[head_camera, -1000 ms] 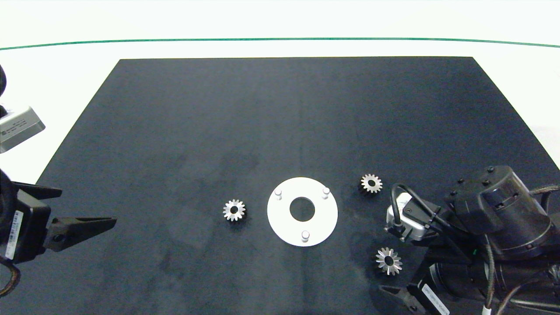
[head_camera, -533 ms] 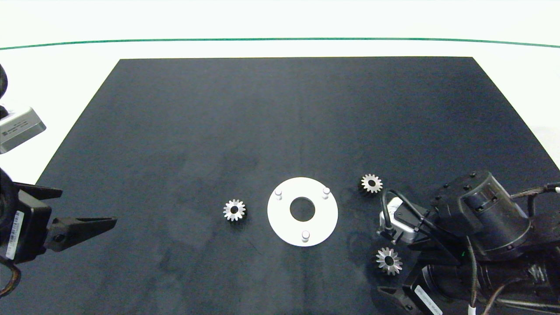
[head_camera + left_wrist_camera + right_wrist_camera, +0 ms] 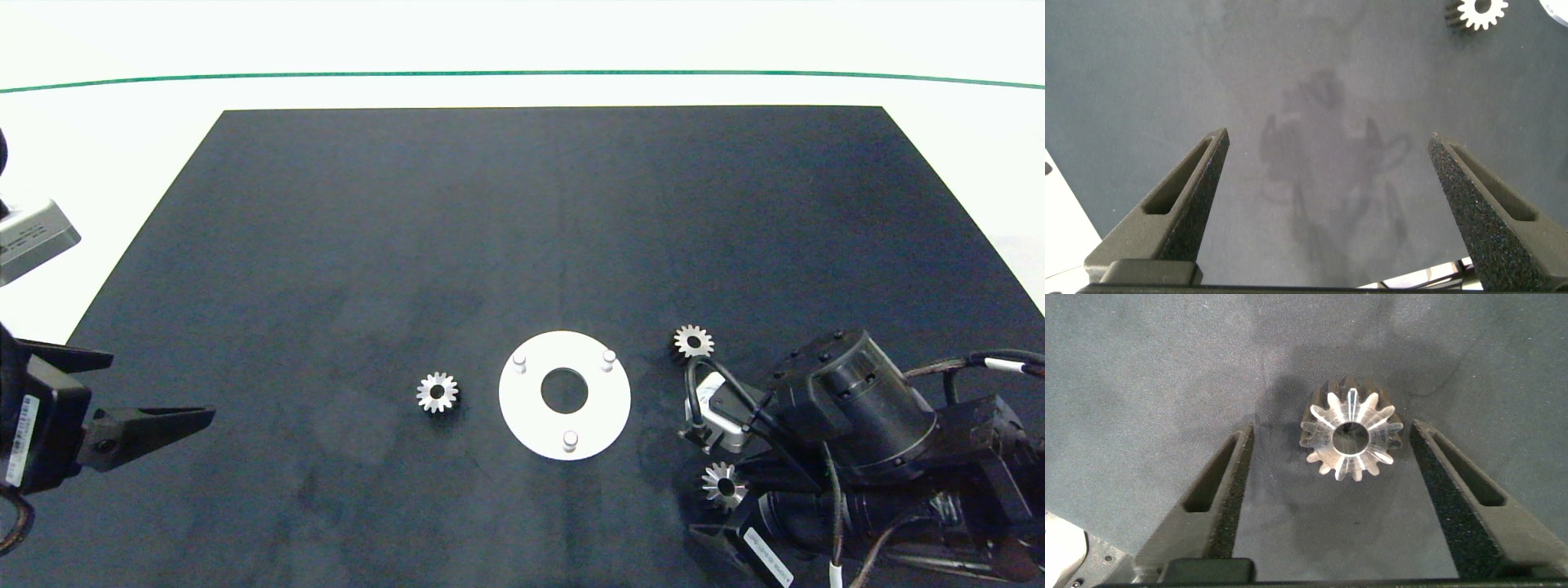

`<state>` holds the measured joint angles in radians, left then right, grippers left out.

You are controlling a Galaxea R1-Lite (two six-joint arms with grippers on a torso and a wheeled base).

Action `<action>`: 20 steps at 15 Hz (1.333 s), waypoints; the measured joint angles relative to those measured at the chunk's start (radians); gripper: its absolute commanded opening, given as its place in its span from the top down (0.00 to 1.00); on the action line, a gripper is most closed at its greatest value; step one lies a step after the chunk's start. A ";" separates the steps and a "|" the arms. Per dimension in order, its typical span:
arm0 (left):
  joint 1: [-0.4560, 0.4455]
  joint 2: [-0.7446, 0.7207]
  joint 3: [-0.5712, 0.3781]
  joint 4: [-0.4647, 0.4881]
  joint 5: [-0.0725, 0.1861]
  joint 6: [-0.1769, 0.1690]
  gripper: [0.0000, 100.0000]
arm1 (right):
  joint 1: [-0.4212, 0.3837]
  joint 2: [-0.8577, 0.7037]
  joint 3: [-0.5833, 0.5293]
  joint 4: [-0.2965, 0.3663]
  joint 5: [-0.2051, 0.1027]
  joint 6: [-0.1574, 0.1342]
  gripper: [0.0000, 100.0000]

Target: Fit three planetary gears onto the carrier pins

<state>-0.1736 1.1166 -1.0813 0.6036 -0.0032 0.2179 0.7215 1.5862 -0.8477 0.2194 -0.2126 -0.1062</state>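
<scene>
Right gripper (image 3: 1327,498) is down over the near-right small silver bevel gear (image 3: 723,485), jaws spread wide. The wrist view has the gear (image 3: 1351,435) sitting between the two fingers, touching neither, closer to the far ends of the fingers than to the palm. Nothing gripped yet.

Doing this step well, my read:
- Advance a little so the gear sits deeper between the pads, then close squarely on the tooth tips.
- Keep the gear flat. A tilted grip would likely jam the bore on a pin.
- Lift straight up before traversing to the flat white round carrier disc (image 3: 564,395).

Task state: all three short whitish pins (image 3: 570,441) are bare. The second silver gear (image 3: 692,340) lies just right of the disc, the third (image 3: 437,392) just left of it, both flat on the dark bench mat (image 3: 522,229).

Left gripper (image 3: 1327,204) is parked at the left edge of the mat, jaws spread, holding nothing.

View differences:
- Head view gives the layout of disc, pins and all three gears, but the right arm half hides the target gear.
- Right wrist view shows the gear-to-finger clearance and the bore.
- Left wrist view shows mostly bare mat, with the left-hand gear at its edge.
</scene>
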 measured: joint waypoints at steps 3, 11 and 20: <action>0.001 -0.003 0.000 0.000 0.000 0.000 0.00 | 0.000 0.004 0.001 0.000 0.000 0.001 0.34; 0.001 -0.010 0.001 0.001 0.000 0.003 0.00 | -0.001 0.002 0.000 -0.013 -0.001 0.001 0.51; 0.002 -0.018 0.003 0.001 0.000 0.011 0.00 | -0.010 0.003 0.002 -0.014 -0.002 0.001 0.69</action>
<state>-0.1717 1.0987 -1.0785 0.6043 -0.0032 0.2285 0.7111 1.5889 -0.8455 0.2049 -0.2149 -0.1049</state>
